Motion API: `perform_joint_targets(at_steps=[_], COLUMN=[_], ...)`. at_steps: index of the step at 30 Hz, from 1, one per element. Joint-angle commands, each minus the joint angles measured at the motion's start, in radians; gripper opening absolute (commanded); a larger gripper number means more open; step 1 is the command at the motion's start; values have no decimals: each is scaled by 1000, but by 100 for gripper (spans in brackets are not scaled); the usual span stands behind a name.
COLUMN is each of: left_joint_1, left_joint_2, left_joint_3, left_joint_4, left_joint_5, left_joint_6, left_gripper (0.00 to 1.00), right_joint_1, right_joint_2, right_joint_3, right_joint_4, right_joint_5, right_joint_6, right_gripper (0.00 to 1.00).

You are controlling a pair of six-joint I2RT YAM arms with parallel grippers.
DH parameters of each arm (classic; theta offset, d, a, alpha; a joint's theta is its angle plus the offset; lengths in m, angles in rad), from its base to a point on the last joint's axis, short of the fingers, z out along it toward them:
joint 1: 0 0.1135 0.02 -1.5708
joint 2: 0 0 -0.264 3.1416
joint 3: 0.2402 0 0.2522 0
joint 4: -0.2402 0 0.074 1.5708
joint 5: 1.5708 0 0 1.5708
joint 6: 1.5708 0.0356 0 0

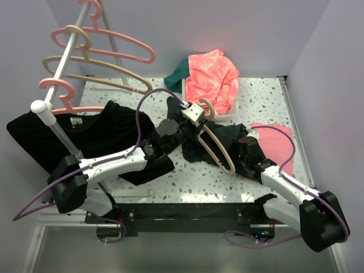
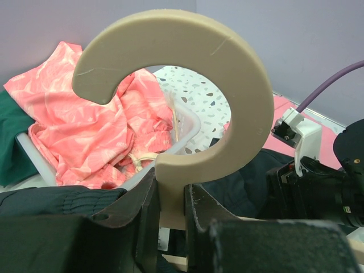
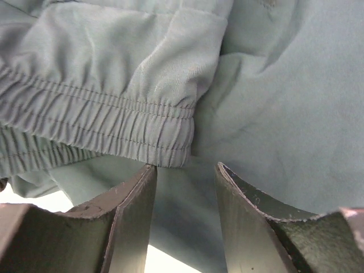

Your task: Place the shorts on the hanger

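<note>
My left gripper [image 1: 195,115] is shut on the neck of the beige hanger [image 1: 219,149], just below its hook [image 2: 239,74], and holds it tilted over the table centre. The hanger's lower arm lies across the dark shorts [image 1: 228,135], which sit crumpled on the table under and right of it. The shorts also show in the left wrist view [image 2: 256,176]. My right gripper [image 3: 185,168] is down at the shorts [image 3: 256,85], jaws apart, beside the elastic waistband [image 3: 102,125]. Fabric fills the gap beyond the tips, with nothing visibly pinched.
A white bin [image 1: 232,114] holds a salmon-pink garment [image 1: 213,77], with a green one [image 1: 179,71] beside it. The black T-shirt [image 1: 108,122] hangs at the left. A rack pole [image 1: 62,62] carries pink and beige hangers. A pink cloth [image 1: 280,142] lies at the right.
</note>
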Motion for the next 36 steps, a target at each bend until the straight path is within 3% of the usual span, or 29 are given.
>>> perform_joint_targets(at_steps=[1, 4, 7, 12, 17, 29, 36], left_joint_1=[3, 3, 3, 3, 3, -2, -2], left_joint_2=[-5, -3, -3, 13, 26, 75, 95], left_joint_3=[53, 61, 66, 67, 58, 36, 10], left_joint_4=[98, 94, 94, 118, 198, 464, 612], left_joint_5=[-23, -22, -23, -37, -120, -233, -264], left_joint_6=[23, 23, 25, 32, 49, 130, 161], left_gripper=[0, 0, 0, 0, 0, 0, 0], right_joint_1=[-2, -3, -2, -2, -2, -3, -5], right_joint_2=[14, 63, 89, 114, 119, -216, -248], right_joint_3=[49, 69, 74, 86, 135, 285, 442], right_joint_4=[118, 150, 196, 233, 165, -381, -633], right_joint_5=[33, 50, 91, 138, 151, 180, 196], right_joint_6=[21, 20, 17, -2, -6, -17, -13], right_gripper=[49, 46, 33, 26, 0, 0, 0])
